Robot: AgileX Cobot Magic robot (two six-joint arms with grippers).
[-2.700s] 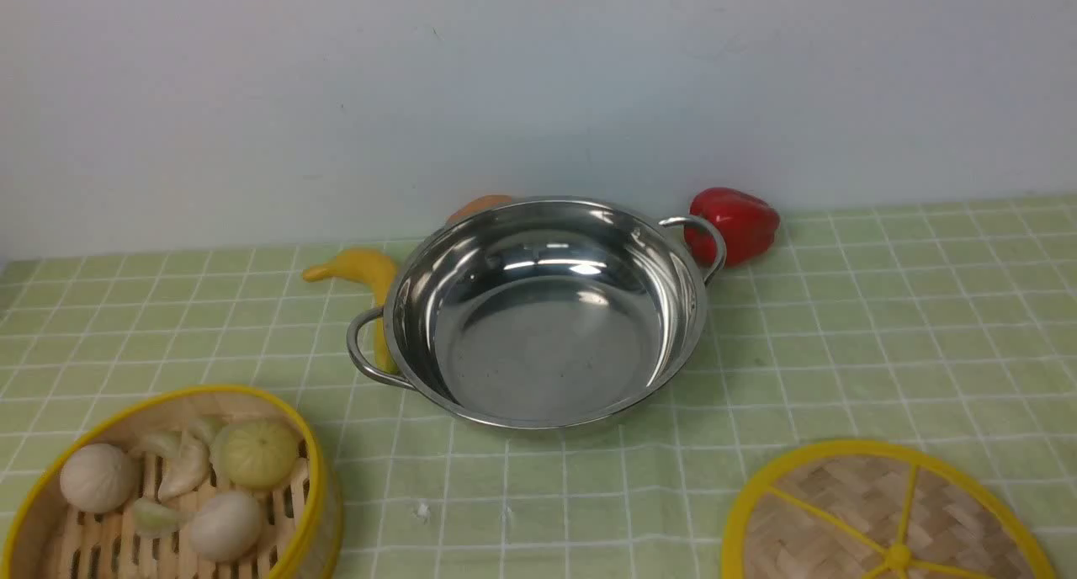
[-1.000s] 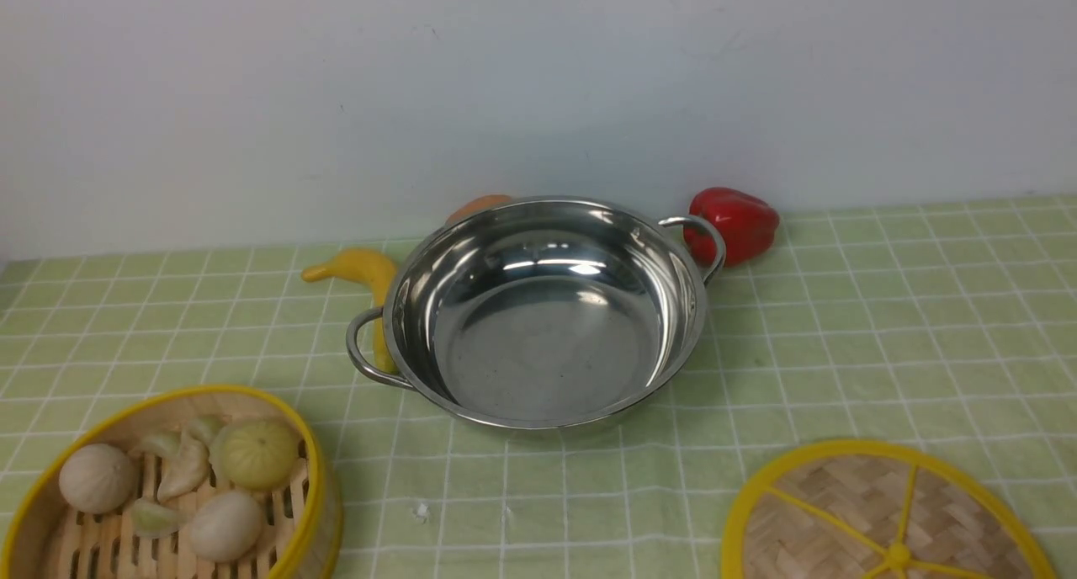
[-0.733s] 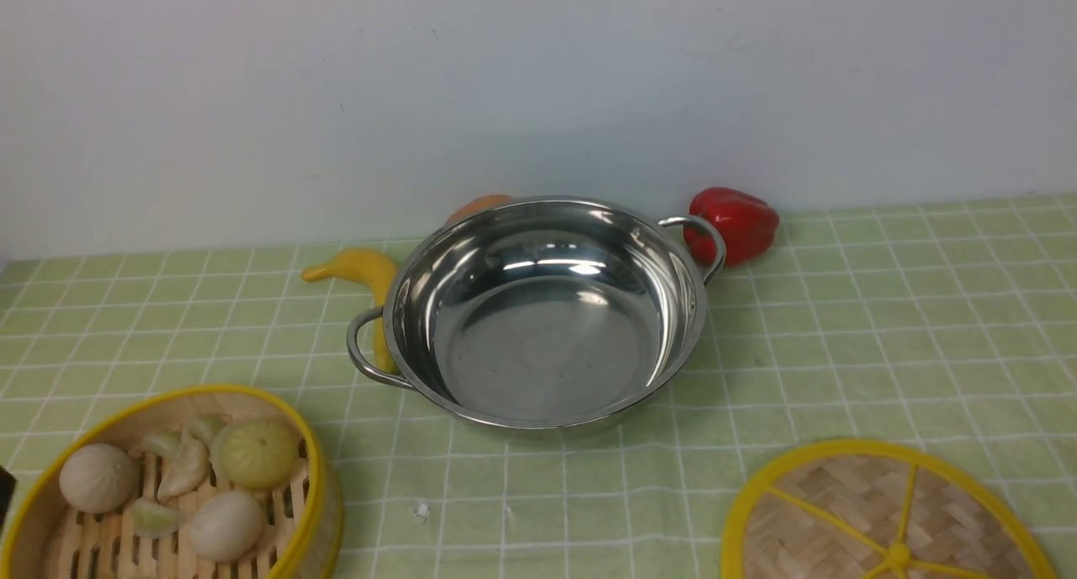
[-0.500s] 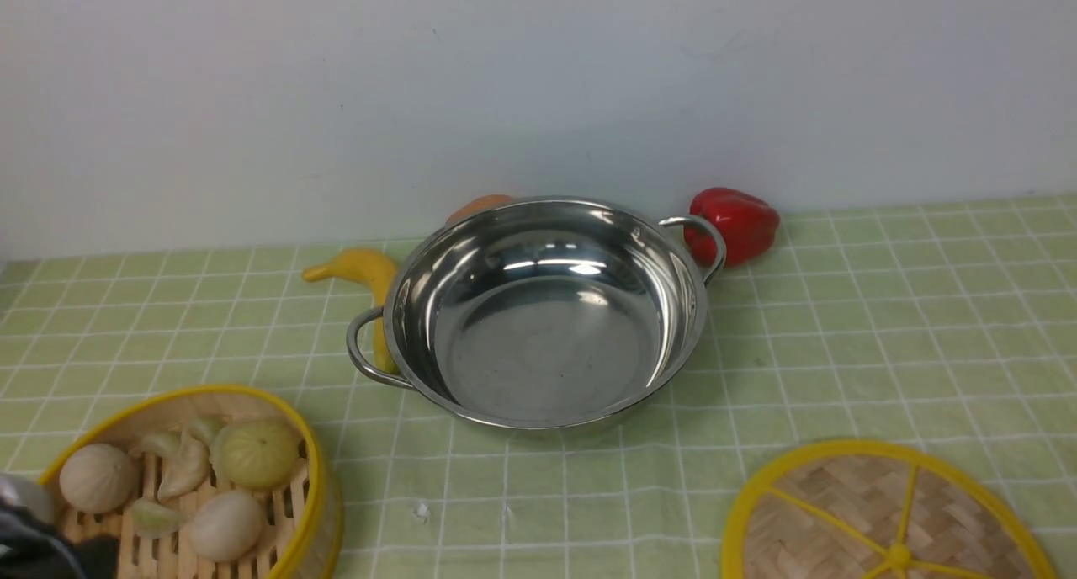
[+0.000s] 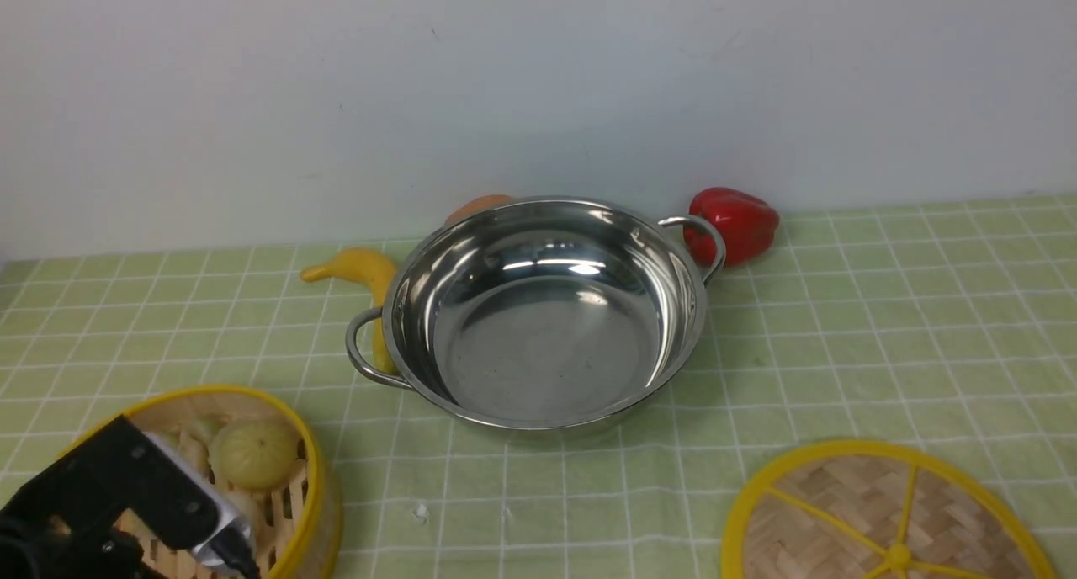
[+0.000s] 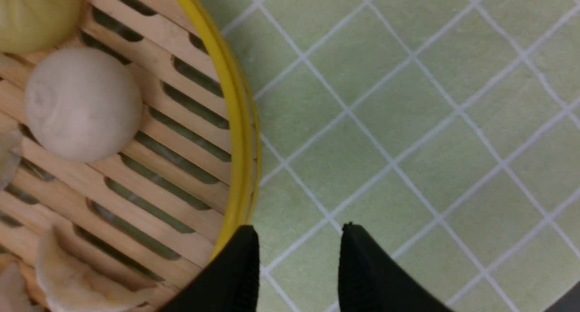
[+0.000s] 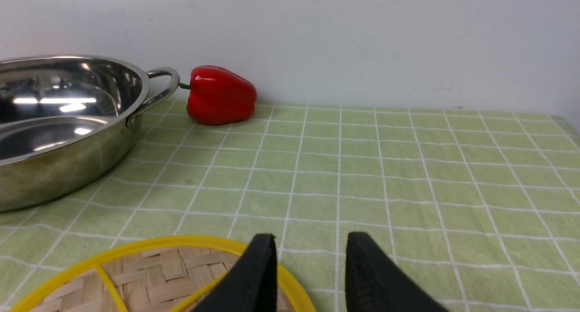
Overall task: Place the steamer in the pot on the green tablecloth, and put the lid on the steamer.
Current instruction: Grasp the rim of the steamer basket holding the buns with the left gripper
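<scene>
Green grid tablecloth runs back to a plain white wall (bit scuffed). Jaws parted on both: left gripper at the steamer rim, right gripper by the lid.

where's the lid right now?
Front view, near right: the lid lies flat on the green tablecloth, right of and nearer than the pot, not touching it; the right gripper is by its edge.

Left claw parted, pointing down — right claw parted, level.
</scene>
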